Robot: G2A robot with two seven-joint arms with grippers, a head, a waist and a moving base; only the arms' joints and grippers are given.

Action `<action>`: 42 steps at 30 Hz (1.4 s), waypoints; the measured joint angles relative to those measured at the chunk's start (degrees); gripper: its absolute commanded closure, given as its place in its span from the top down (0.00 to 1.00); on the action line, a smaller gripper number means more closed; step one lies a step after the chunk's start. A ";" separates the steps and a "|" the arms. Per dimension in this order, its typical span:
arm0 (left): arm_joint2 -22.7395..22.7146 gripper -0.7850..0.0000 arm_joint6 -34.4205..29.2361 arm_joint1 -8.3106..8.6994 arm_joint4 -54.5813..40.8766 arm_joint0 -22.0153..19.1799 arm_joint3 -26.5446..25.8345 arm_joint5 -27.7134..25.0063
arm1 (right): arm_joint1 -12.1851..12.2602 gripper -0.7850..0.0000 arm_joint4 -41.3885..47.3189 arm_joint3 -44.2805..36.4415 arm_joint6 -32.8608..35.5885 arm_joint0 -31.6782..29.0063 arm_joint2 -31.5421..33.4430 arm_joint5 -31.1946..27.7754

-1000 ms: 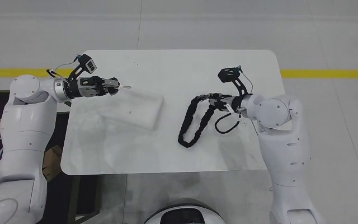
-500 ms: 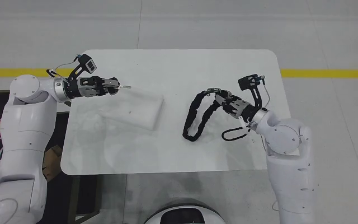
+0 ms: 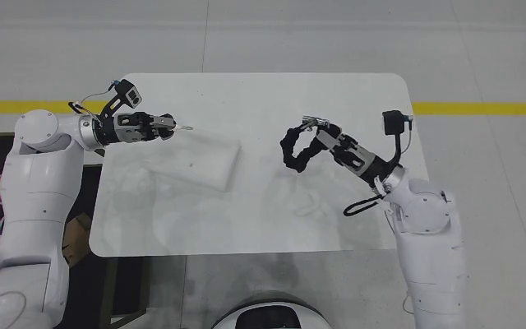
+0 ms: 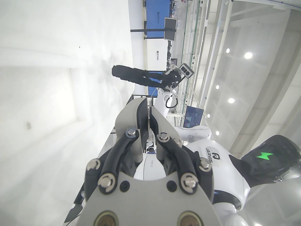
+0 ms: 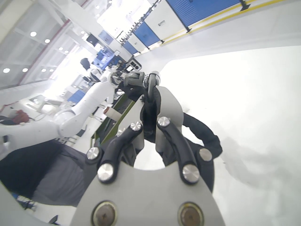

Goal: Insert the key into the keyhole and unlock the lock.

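Note:
My left gripper (image 3: 167, 125) hovers over the table's left side, shut on a thin silver key (image 3: 182, 128) whose tip sticks out toward the middle; in the left wrist view the key (image 4: 148, 112) stands edge-on between the pads. My right gripper (image 3: 322, 134) is over the right half of the table, shut on a black fabric-covered chain lock (image 3: 297, 148). The lock hangs doubled up in a short loop, lifted off the table. Its metal lock head (image 5: 154, 77) pokes out past the right fingertips. The keyhole itself is not visible.
A white folded cloth-like pad (image 3: 197, 160) lies on the white table (image 3: 271, 214) just below the left gripper. A black cable (image 3: 362, 206) loops off the right forearm. The table's front edge and rounded corners are near both arms.
The right arm has swung out and lifted the chain lock off the table, so it now hangs bunched in a short loop instead of lying stretched. The left arm with the key has stayed still.

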 measured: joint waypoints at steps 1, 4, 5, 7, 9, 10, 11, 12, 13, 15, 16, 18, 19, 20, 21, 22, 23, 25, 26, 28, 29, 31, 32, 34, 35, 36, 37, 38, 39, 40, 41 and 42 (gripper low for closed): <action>0.00 0.00 0.00 0.00 0.00 0.00 0.00 0.00 | 0.16 0.00 1.90 0.64 0.95 0.46 -0.05 -0.33; 0.00 0.00 0.00 0.00 0.00 0.00 0.00 0.00 | 0.64 0.00 6.73 2.23 3.67 1.54 -0.68 -1.05; 0.00 0.00 0.00 0.00 0.00 0.00 0.00 0.00 | 0.76 0.00 8.51 2.70 4.63 1.82 -1.05 -0.98; 0.00 0.00 0.00 0.00 0.00 0.00 0.00 0.00 | 1.03 0.00 13.28 3.89 7.24 2.62 -1.88 -0.33; 0.00 0.00 0.00 0.00 0.00 0.00 0.00 0.00 | 1.28 0.00 18.50 5.20 10.43 3.59 -2.88 0.48; 0.00 0.00 0.00 0.00 0.00 0.00 0.00 0.00 | 1.37 0.00 20.71 5.85 11.85 4.03 -3.37 0.84; 0.00 0.00 0.00 0.00 0.00 0.00 0.00 0.00 | 1.44 0.00 22.89 6.52 13.26 4.48 -3.91 1.24; 0.00 0.00 0.00 0.00 0.00 0.00 0.00 0.00 | 1.52 0.00 25.64 7.46 14.85 5.06 -4.54 1.77; 0.00 0.00 0.00 0.00 0.00 0.00 0.00 0.00 | 1.57 0.00 27.47 8.19 15.80 5.47 -4.98 2.21; 0.00 0.00 0.00 0.00 0.00 0.00 0.00 0.00 | 1.62 0.00 31.54 9.97 17.56 6.37 -6.13 3.53; 0.00 0.00 0.00 0.00 0.00 0.00 0.00 0.00 | 1.63 0.00 33.26 10.83 18.59 6.82 -6.78 4.55; 0.00 0.00 0.00 0.00 0.00 0.00 0.00 0.00 | 1.70 0.00 36.24 13.01 21.40 8.13 -8.19 8.21; 0.00 0.00 0.00 0.00 0.00 0.00 0.00 0.00 | 1.72 0.00 36.69 13.44 21.94 8.40 -8.39 9.27; 0.00 0.00 0.00 0.00 0.00 0.00 0.00 0.00 | 1.72 0.00 36.78 13.56 22.08 8.47 -8.43 9.51; 0.00 0.00 0.00 0.00 0.00 0.00 0.00 0.00 | 1.72 0.00 36.74 13.53 22.04 8.46 -8.40 9.30; 0.00 0.00 0.00 0.00 0.00 0.00 0.00 0.00 | 1.72 0.00 36.68 13.49 21.99 8.43 -8.37 9.13; 0.00 0.00 0.00 0.00 0.00 0.00 0.00 0.00 | 1.72 0.00 36.65 13.46 21.95 8.42 -8.36 9.05; 0.00 0.00 0.00 0.00 0.00 0.00 0.00 0.00 | 1.72 0.00 36.63 13.45 21.94 8.41 -8.35 9.02; 0.00 0.00 0.00 0.00 0.00 0.00 0.00 0.00 | 1.72 0.00 36.63 13.44 21.93 8.41 -8.35 9.02; -0.17 0.00 0.17 0.01 -0.17 0.19 -0.20 0.01 | 1.86 0.00 36.38 12.15 20.73 7.18 -7.67 8.98; -0.59 0.00 0.83 0.01 -0.88 0.92 -0.82 0.14 | 1.98 0.00 35.55 10.83 19.23 5.48 -7.32 9.13; -1.62 0.00 2.99 -0.36 -5.59 4.80 -4.01 2.26 | 1.97 0.00 32.93 8.66 16.40 1.65 -8.41 9.19; -1.69 0.00 3.84 -0.64 -8.96 6.53 -5.72 4.07 | 1.81 0.00 32.79 8.60 15.52 1.09 -9.38 8.80; -0.60 0.00 5.29 -1.45 -16.73 9.59 -9.03 7.64 | 1.28 0.00 36.17 9.97 14.33 1.55 -11.94 7.84; 0.16 0.00 5.81 -1.83 -19.44 10.52 -10.00 8.64 | 1.04 0.00 38.13 10.83 14.18 2.10 -13.04 7.33; 1.24 0.00 6.71 -2.33 -22.26 11.44 -10.88 9.61 | 0.73 0.00 39.95 12.13 13.91 2.88 -14.44 6.43; 2.09 0.00 7.48 -2.68 -23.64 11.94 -11.41 10.05 | 0.54 0.00 40.25 13.16 13.45 3.53 -15.42 5.69; 2.98 0.00 8.12 -3.00 -24.23 12.28 -11.93 10.37 | 0.35 0.00 39.49 14.09 12.56 4.19 -16.29 4.81; 4.13 0.00 8.51 -3.36 -24.15 12.54 -12.60 10.85 | 0.11 0.00 37.16 15.05 10.82 4.97 -17.33 3.56; 4.80 0.00 8.60 -3.56 -23.69 12.58 -13.00 11.07 | -0.06 0.00 34.99 15.55 9.40 5.49 -18.01 2.68; 5.16 0.00 8.68 -3.69 -23.08 12.51 -13.25 11.09 | -0.19 0.00 32.61 15.81 7.95 5.96 -18.45 1.80; 5.24 0.00 8.72 -3.76 -22.29 12.36 -13.43 10.97 | -0.25 0.00 29.09 15.83 6.22 6.42 -18.58 0.67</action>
